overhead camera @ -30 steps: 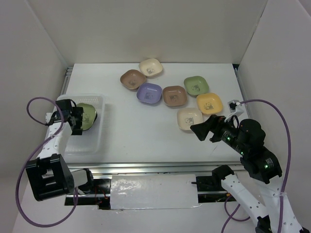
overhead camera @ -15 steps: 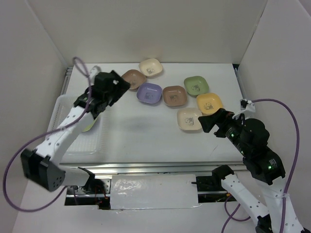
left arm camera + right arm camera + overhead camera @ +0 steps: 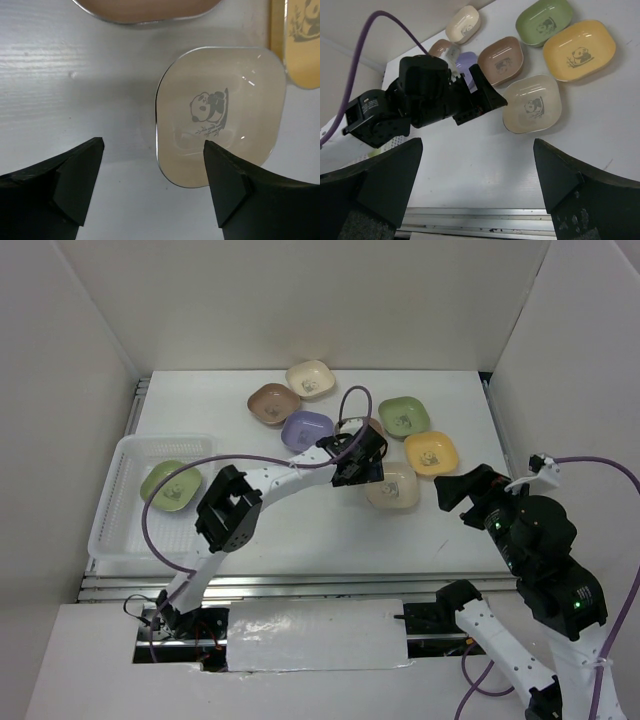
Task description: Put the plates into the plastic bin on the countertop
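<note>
The plastic bin (image 3: 128, 528) sits at the left of the countertop (image 3: 290, 515) and holds one green plate (image 3: 170, 485). Several plates lie outside it: cream (image 3: 311, 379), brown (image 3: 272, 403), purple (image 3: 306, 430), a brown one (image 3: 352, 430) partly hidden by my left arm, green (image 3: 404, 416), yellow (image 3: 431, 452) and a near cream one (image 3: 395, 490). My left gripper (image 3: 367, 476) is open and empty, just above the left edge of the near cream plate (image 3: 220, 115). My right gripper (image 3: 458, 490) is open and empty, right of that plate (image 3: 532, 105).
White walls close in the left, back and right sides. A metal rail (image 3: 300, 585) runs along the near edge of the table. My left arm (image 3: 280, 475) stretches across the middle of the table. The yellow plate (image 3: 302, 40) nearly touches the near cream plate.
My left gripper let go of the green plate in the bin and swung right across the table to the near cream plate. My right gripper drew back to the right.
</note>
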Robot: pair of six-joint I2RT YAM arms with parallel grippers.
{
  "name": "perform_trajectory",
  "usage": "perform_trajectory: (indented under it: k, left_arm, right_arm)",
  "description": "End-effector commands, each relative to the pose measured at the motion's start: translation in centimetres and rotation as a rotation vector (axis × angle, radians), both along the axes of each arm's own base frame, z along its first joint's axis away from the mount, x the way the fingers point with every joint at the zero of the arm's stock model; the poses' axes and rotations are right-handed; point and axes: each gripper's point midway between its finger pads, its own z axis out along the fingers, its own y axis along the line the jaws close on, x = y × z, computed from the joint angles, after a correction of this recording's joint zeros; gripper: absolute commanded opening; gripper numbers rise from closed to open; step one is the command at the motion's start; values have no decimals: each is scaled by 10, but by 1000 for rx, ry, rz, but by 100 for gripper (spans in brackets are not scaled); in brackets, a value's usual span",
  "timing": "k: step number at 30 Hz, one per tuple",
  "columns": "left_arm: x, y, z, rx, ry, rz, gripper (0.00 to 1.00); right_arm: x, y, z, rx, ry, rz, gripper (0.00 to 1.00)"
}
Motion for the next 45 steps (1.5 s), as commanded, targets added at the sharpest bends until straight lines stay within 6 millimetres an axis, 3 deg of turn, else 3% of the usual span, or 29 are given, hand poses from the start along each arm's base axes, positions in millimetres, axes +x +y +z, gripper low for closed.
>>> perform_trajectory:
  k: [1, 9, 12, 14, 17, 18, 20, 21, 22, 23, 24, 25, 26, 27, 29, 30, 32, 33, 35, 36, 37, 38, 40, 41, 45]
  left_arm:
    - [7, -2, 1, 5, -10, -20, 90]
    - [-3, 0, -65, 63, 87, -23, 77]
    - [-4, -1, -70, 56, 89, -22, 63]
    - [-4, -2, -71, 58, 88, -25, 36]
    - [-9, 6, -61, 94, 74, -2, 0]
    - [-14, 5, -43, 93, 48, -5, 0]
    - [-28, 20, -33, 136, 41, 2, 0]
    - [-34, 23, -1, 111, -11, 5, 0]
    - [-46, 37, -3, 136, -6, 1, 0]
    - [-52, 42, 8, 125, -27, -4, 0]
    - [-55, 50, 50, 64, -93, 2, 0]
    - [-65, 66, 49, 87, -93, 2, 0]
    - [-69, 76, 63, 83, -118, 9, 0]
    - [-71, 100, 97, 69, -184, 54, 0]
    - [-76, 132, 116, 75, -210, 116, 0]
    - [-73, 160, 145, 28, -250, 181, 0]
    - [-75, 202, 147, 34, -247, 278, 0]
    - [-70, 240, 167, -9, -282, 384, 0]
    - [-76, 290, 160, -1, -267, 551, 0]
    - [-79, 331, 173, -28, -306, 691, 0]
    - [-89, 356, 161, -26, -286, 807, 0]
    - [-96, 395, 170, -47, -341, 947, 0]
    - [-96, 421, 162, -83, -378, 1030, 0]
    - [-99, 447, 163, -96, -397, 1112, 0]
    - [-101, 489, 128, -103, -285, 1272, 0]
  right_arm:
    - [-3, -7, -3, -20, 13, -29, 100]
    - [-2, -1, -3, -14, 10, 1, 100]
    - [-2, -1, -2, -13, 4, 3, 100]
    - [-1, -1, -3, -14, 8, 3, 100]
    - [-1, 0, -3, -16, 7, 8, 100]
    - [-1, 0, -3, -18, 5, 8, 100]
    - [0, -1, -3, -24, 6, 4, 100]
    - [0, -1, -2, -26, 5, 3, 100]
    - [0, -1, -1, -27, 4, 4, 100]
    - [1, -1, 0, -27, 1, 7, 100]
    - [2, 0, 2, -27, -5, 8, 100]
    - [3, 1, 1, -30, -2, 13, 100]
    - [4, 2, 3, -30, -5, 18, 100]
    - [7, 4, 3, -29, -7, 22, 100]
    - [11, 9, 3, -24, -6, 37, 100]
    - [14, 12, 1, -24, 2, 46, 100]
    - [21, 19, 2, -6, -8, 68, 100]
    - [24, 26, 3, 6, -11, 96, 100]
    - [28, 33, 0, 19, -5, 117, 100]
    - [30, 37, 2, 30, -13, 132, 100]
    - [33, 39, -3, 31, -2, 137, 100]
    - [34, 42, -3, 36, -7, 144, 100]
    - [36, 45, -7, 39, 7, 160, 100]
    - [37, 46, -8, 36, 10, 160, 100]
    - [38, 45, -13, 26, 22, 157, 100]
